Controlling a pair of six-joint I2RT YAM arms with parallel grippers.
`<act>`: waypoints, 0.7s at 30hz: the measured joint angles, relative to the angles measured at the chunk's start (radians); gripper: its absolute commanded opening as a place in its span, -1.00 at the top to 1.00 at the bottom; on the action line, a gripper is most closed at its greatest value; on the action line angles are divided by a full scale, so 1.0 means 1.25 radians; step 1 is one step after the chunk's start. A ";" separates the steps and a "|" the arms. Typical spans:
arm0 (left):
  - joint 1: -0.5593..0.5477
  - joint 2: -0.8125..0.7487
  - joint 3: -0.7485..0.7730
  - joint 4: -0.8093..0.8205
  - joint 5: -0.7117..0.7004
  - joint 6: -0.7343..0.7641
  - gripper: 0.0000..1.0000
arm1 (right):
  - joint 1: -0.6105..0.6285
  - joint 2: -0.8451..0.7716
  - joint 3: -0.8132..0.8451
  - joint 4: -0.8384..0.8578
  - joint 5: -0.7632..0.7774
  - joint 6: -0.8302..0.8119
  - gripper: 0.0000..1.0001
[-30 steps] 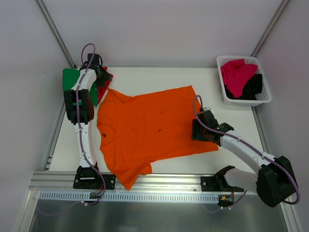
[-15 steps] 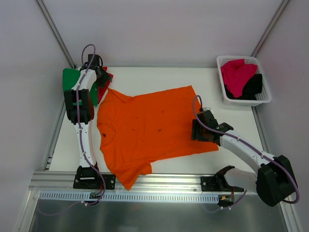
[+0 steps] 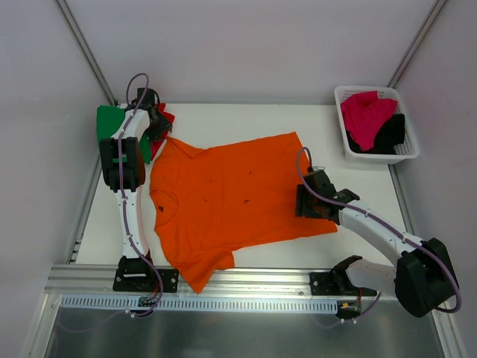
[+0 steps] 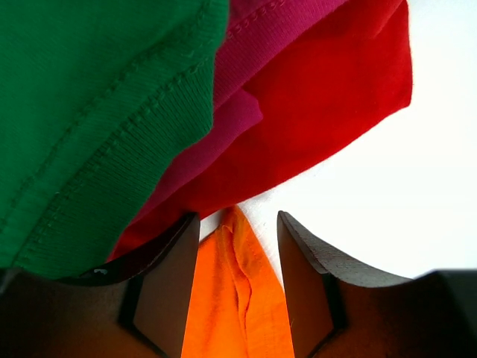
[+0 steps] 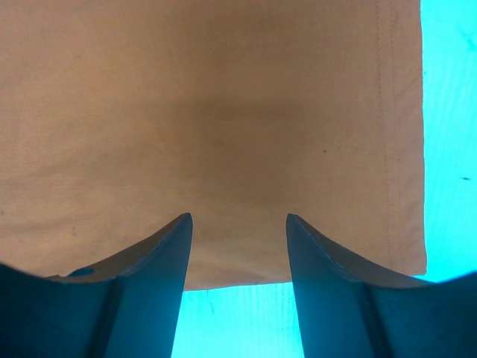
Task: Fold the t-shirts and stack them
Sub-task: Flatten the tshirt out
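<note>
White table [image 3: 223, 119] under spread orange t-shirt [image 3: 231, 194]

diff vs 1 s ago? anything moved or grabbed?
The left gripper crept slightly toward the near side and lower. Its jaws are apart on either side of the orange t-shirt sleeve tip. Nothing was visibly grabbed or released. The right gripper, open over the orange hem, the shirt body and the basket stayed put.
</note>
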 measured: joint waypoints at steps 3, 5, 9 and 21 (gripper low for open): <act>0.000 0.000 0.000 0.000 0.000 0.000 0.10 | 0.000 0.000 0.000 0.000 0.000 0.000 -0.14; 0.000 0.000 0.000 0.000 0.000 0.000 0.16 | 0.000 0.000 0.000 0.000 0.000 0.000 -0.14; 0.000 0.000 0.001 -0.005 0.001 -0.002 0.51 | 0.000 0.000 0.000 0.000 0.000 0.000 -0.14; 0.000 0.000 0.005 -0.016 0.008 0.002 1.00 | 0.000 0.000 0.000 0.000 0.000 0.000 -0.13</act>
